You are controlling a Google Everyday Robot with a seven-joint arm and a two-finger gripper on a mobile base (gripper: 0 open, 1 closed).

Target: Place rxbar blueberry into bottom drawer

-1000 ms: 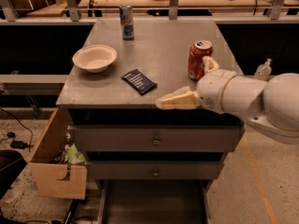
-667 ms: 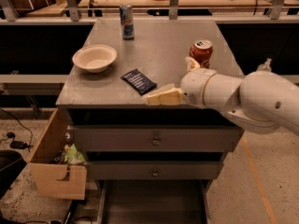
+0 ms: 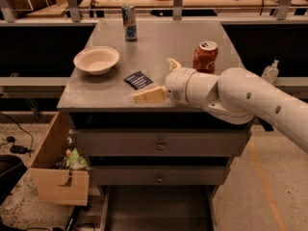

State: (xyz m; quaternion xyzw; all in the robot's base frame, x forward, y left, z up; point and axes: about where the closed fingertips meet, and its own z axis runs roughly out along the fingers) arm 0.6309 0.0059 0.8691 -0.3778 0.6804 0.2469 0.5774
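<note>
The rxbar blueberry (image 3: 138, 80), a flat dark navy wrapper with white text, lies on the grey cabinet top (image 3: 159, 37) near its front edge. My gripper (image 3: 152, 80) hovers just right of the bar. It is open: one cream finger (image 3: 147, 95) points left along the front edge just below the bar, and the other (image 3: 172, 63) sticks up behind. It holds nothing. The bottom drawer (image 3: 154, 208) is pulled out at the cabinet's foot, a wide grey tray, partly cut off by the frame.
A cream bowl (image 3: 96, 60) sits at the left of the top, a tall can (image 3: 129, 22) at the back and a red can (image 3: 205, 57) behind my wrist. Two knobbed drawers (image 3: 159, 142) are shut. A cardboard box (image 3: 53, 172) stands left of the cabinet.
My gripper has moved left along the front edge of the top, from near the red can to right beside the bar. The bar, bowl and cans have not moved.
</note>
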